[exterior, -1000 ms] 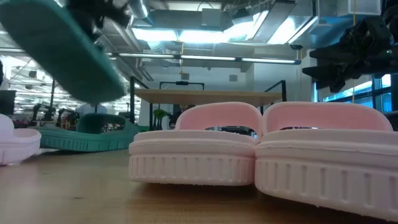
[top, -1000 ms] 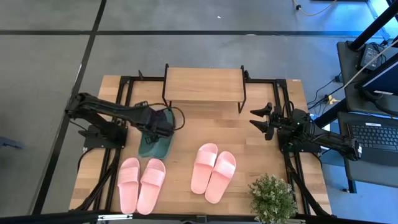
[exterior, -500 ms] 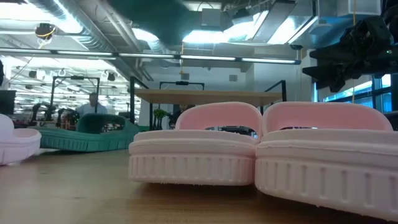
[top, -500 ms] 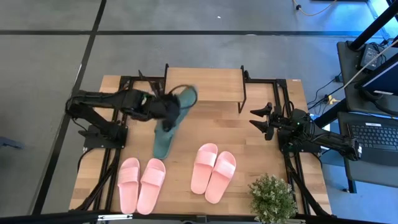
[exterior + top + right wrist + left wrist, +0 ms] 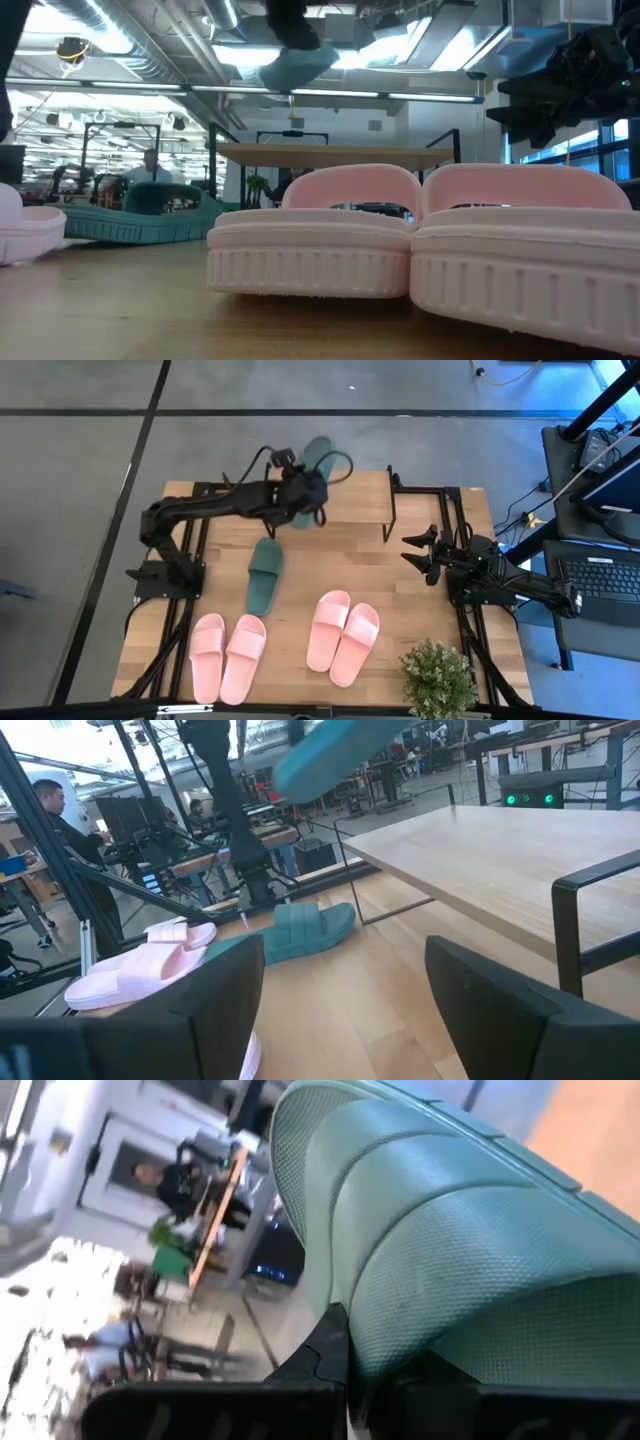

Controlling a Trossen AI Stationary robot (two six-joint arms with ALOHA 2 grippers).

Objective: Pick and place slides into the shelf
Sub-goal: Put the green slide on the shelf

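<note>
From above, the wooden surface (image 5: 400,575) sits on a grey floor. The left claw (image 5: 300,485) pinches one green slide (image 5: 318,457) in the air over the shelf (image 5: 345,495). The other green slide (image 5: 264,575) lies near the shelf. Two pink pairs (image 5: 226,655) (image 5: 342,637) lie near the front, by a plant (image 5: 437,675).

Down low, pink slides (image 5: 420,245) hide most of the surface. The room behind is a workshop.

The left wrist view shows mostly green strap (image 5: 450,1250).

In the right wrist view, the right claw (image 5: 350,1010) is spread and holds nothing.
</note>
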